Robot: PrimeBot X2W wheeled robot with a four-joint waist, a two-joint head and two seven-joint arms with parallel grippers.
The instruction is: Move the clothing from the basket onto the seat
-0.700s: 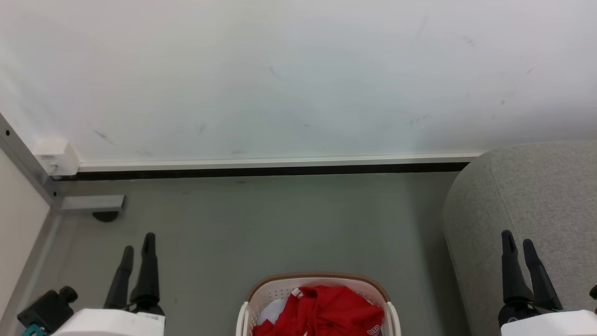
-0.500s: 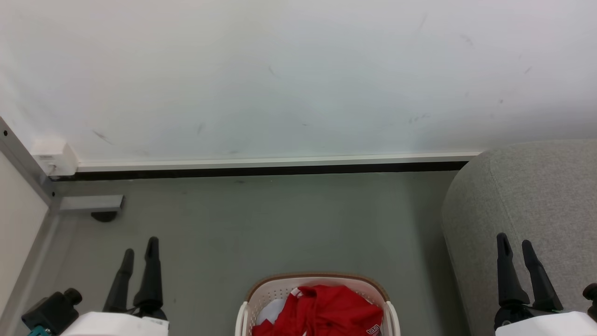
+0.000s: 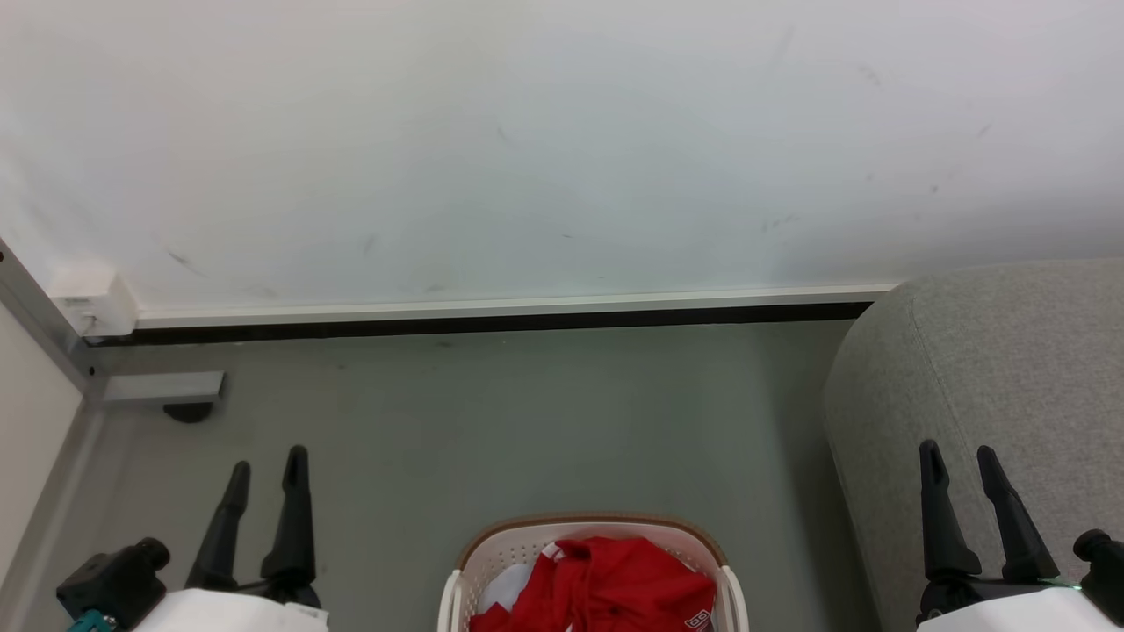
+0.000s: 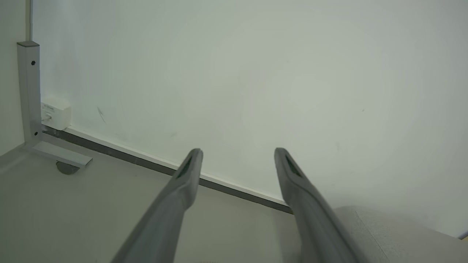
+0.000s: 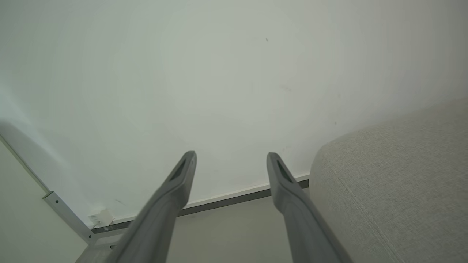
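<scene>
You will find the clothing (image 3: 606, 588) crumpled in the basket (image 3: 588, 524) at the bottom middle of the head view, red fabric with a bit of white lettering at its lower right; a patch of white cloth (image 3: 502, 586) shows just to its left inside the basket; the basket stands on the grey-green floor (image 3: 527, 421), between your two grippers and apart from both; the seat (image 3: 1010, 369) rises at the right, its rounded corner near the basket but not touching it; your left gripper (image 3: 268, 461) hangs at the lower left over the floor, its two dark fingers spread with a clear gap and empty; your right gripper (image 3: 957, 450) hangs at the lower right in front of the seat's side, its fingers likewise spread and empty; in each wrist view the fingers stand parted with the white wall (image 3: 527, 132) between them; the left wrist view has the seat's corner at its lower right; a dark baseboard strip (image 3: 492, 318) runs along the wall's foot; at the far left a grey metal post (image 3: 53, 338) with a flat foot stands beside a small white box (image 3: 92, 298) on the wall.
</scene>
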